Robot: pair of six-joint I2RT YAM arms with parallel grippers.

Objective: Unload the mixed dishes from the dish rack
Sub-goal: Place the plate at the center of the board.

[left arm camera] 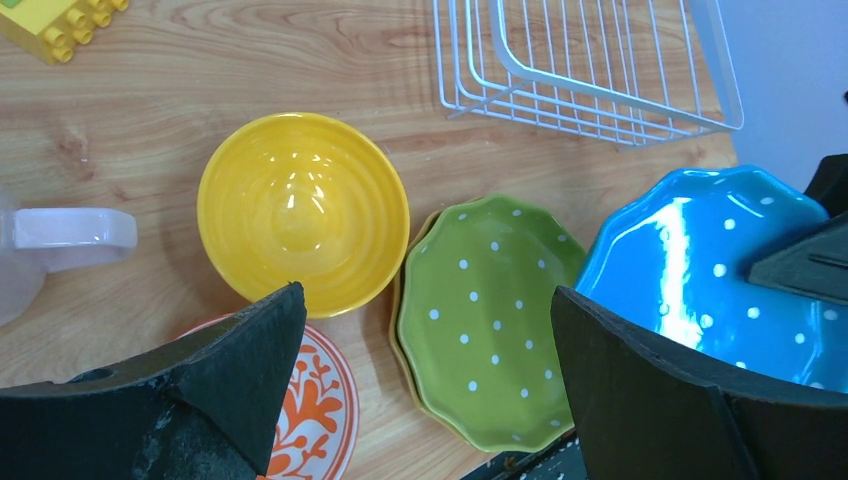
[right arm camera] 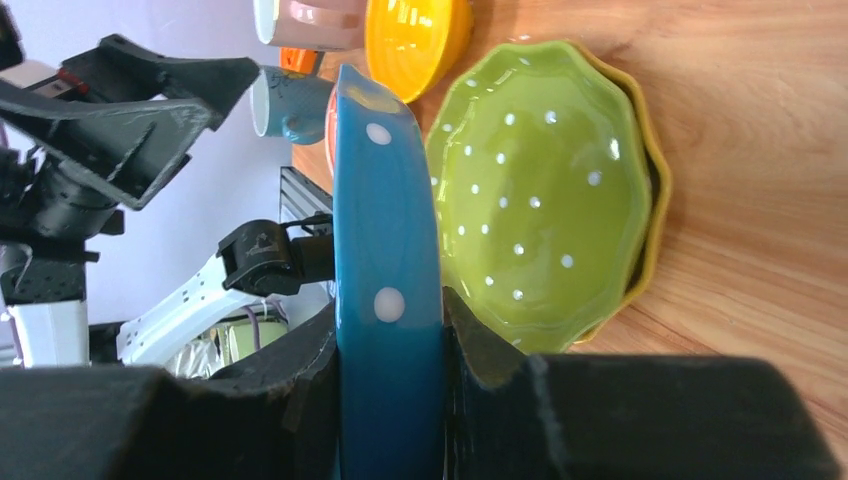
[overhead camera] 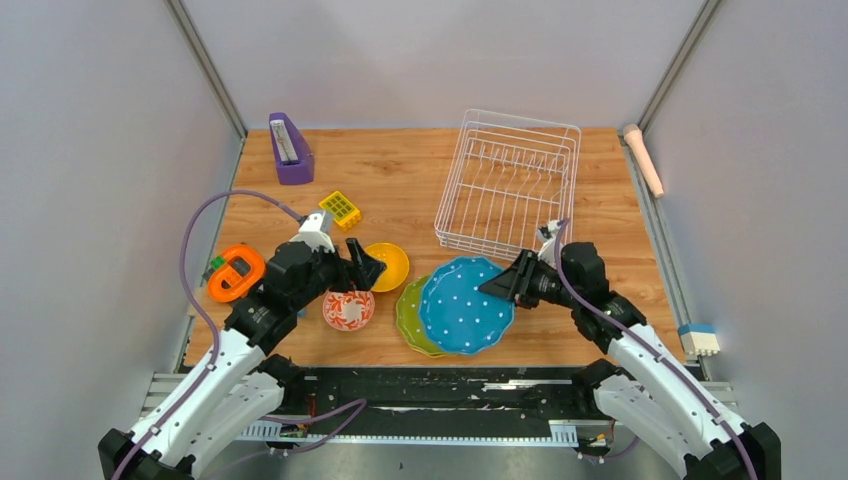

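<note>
**Rack looks unloaded, last plate in hand**

Nearest the arm bases, the right fingers [right arm camera: 490, 370] are clamped on the rim of the blue plate [overhead camera: 465, 305]. It sits over the green plate [left arm camera: 485, 320], which is nested in the yellow plate [right arm camera: 655, 180] on the surface [overhead camera: 600, 200]. Whether the blue plate touches the green one I cannot tell.

Just left of the stack, the red-and-white bowl [overhead camera: 348, 310] rests on the wood. The left fingers [left arm camera: 230, 370] are spread wide and hold nothing, above that bowl and the yellow bowl [left arm camera: 300, 210] a little farther out. A pinkish cup [right arm camera: 310, 20] and a blue cup [right arm camera: 290, 105] stand beside those bowls.

Farthest back, the dish rack [overhead camera: 523, 119] shows only bare wires and prongs, so by my reading every dish is out of it. What is left seems to be setting the blue plate down on the stack and letting go.
</note>
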